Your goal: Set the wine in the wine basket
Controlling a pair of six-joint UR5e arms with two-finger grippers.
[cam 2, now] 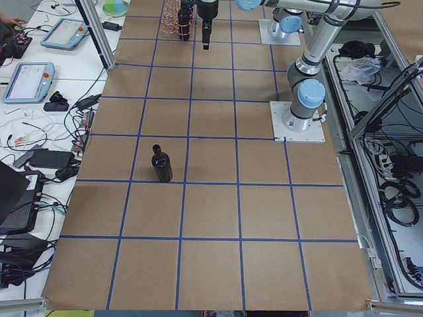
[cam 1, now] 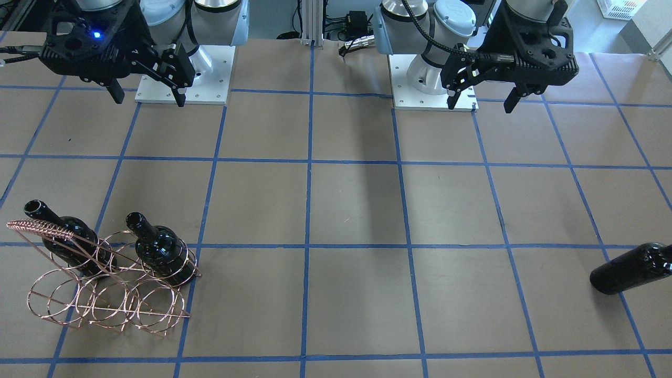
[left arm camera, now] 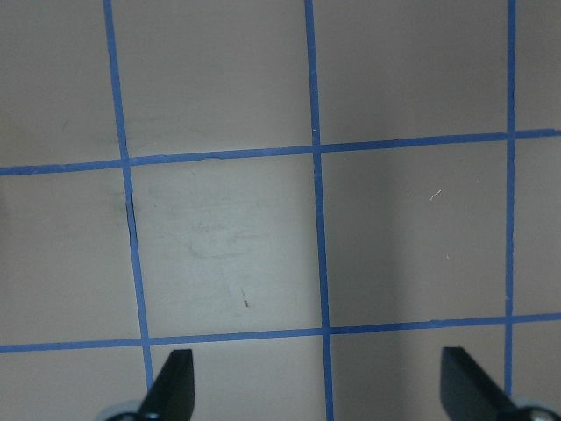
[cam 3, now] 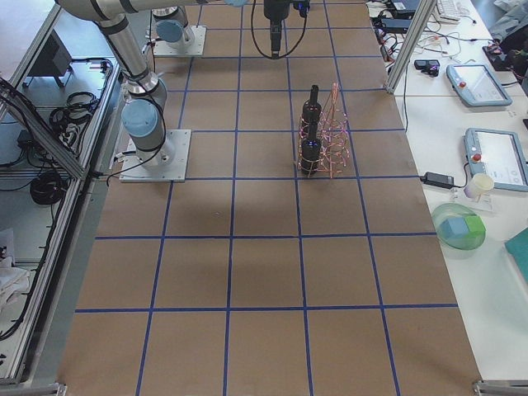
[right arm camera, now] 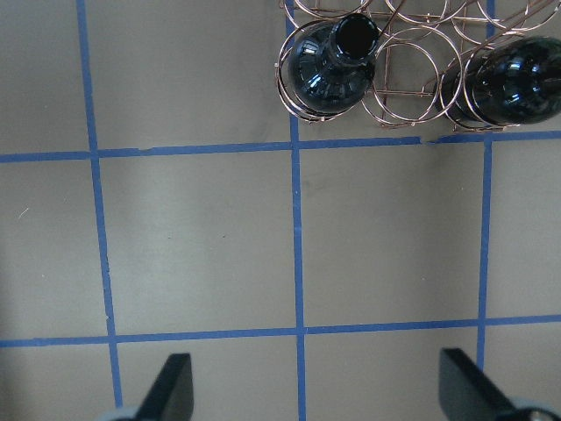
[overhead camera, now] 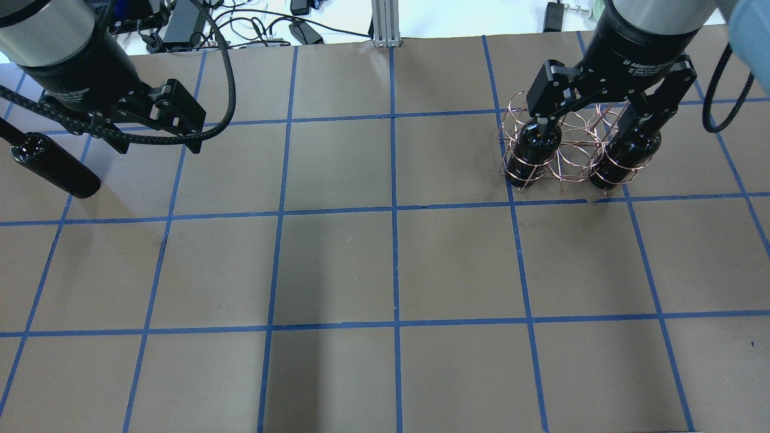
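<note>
One black wine bottle (cam 1: 630, 268) stands alone on the table on my left side; it also shows in the overhead view (overhead camera: 57, 168) and the exterior left view (cam 2: 162, 166). The copper wire wine basket (cam 1: 105, 294) stands on my right side, also in the overhead view (overhead camera: 571, 156). It holds two upright black bottles (cam 1: 65, 239) (cam 1: 160, 249) in its outer hoops, with the middle hoops bare. My left gripper (cam 1: 480, 105) is open and empty, raised high over the table, well away from the lone bottle. My right gripper (cam 1: 147, 98) is open and empty, raised above the table on the robot's side of the basket. Its wrist view shows both basket bottles (right arm camera: 331, 66) (right arm camera: 517, 79).
The table is brown paper with a blue tape grid (cam 1: 310, 247). The two white arm bases (cam 1: 184, 79) (cam 1: 433, 84) stand at the robot's edge. Cables and power supplies (overhead camera: 252, 27) lie beyond the far edge. Tablets and other gear sit on side benches (cam 2: 30, 76).
</note>
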